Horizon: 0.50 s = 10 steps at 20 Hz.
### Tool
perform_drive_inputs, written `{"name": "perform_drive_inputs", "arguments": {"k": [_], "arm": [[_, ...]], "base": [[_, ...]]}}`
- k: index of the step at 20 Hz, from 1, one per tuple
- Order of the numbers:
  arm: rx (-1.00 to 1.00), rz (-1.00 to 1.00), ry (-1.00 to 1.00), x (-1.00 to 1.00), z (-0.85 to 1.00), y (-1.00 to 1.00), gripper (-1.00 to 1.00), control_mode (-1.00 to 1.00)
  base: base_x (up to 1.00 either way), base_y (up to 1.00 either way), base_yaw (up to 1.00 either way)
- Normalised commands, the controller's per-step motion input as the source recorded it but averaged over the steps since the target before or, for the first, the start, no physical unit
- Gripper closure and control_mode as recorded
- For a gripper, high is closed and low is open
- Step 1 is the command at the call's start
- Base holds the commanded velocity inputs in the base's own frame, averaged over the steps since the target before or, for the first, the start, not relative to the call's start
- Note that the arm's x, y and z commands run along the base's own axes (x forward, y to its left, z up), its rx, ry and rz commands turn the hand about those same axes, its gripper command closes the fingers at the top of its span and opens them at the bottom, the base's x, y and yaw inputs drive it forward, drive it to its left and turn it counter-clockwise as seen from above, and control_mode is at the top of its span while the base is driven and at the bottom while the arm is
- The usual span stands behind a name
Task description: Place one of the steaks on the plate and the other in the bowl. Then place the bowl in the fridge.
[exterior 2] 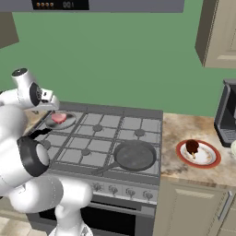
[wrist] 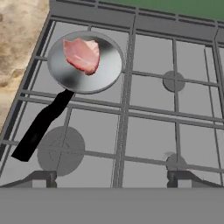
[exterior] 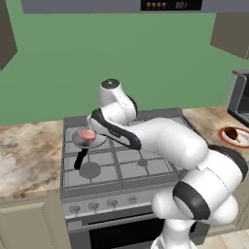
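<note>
- Our claw (wrist: pixel 111 179) hangs released over the stove (wrist: pixel 144 113), holding nothing.
- Ahead and to its left, the pale pink steak (wrist: pixel 82 54) lies in a small pan (wrist: pixel 105 74); we should centre both tips across it before descending.
- Farthest, the plate (exterior 2: pixel 208 160) carries the dark steak (exterior 2: pixel 192 147).

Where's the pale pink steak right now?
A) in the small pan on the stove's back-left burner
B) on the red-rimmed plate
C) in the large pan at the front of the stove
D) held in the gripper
A: the pale pink steak lies in the small grey pan on the back-left burner of the stove; the red-rimmed plate on the counter holds the dark brown steak.
</note>
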Motion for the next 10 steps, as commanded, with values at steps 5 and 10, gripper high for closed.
{"name": "perform_drive_inputs", "arguments": {"k": [5,10], "arm": [[0.00,0.04,0.14,0.44,-0.25,0.49,-1.00,-1.00],[0.00,0.01,0.05,0.39,-0.05,0.32,-1.00,-1.00]], "base": [[0.00,0.00,0.00],[0.00,0.00,0.00]]}}
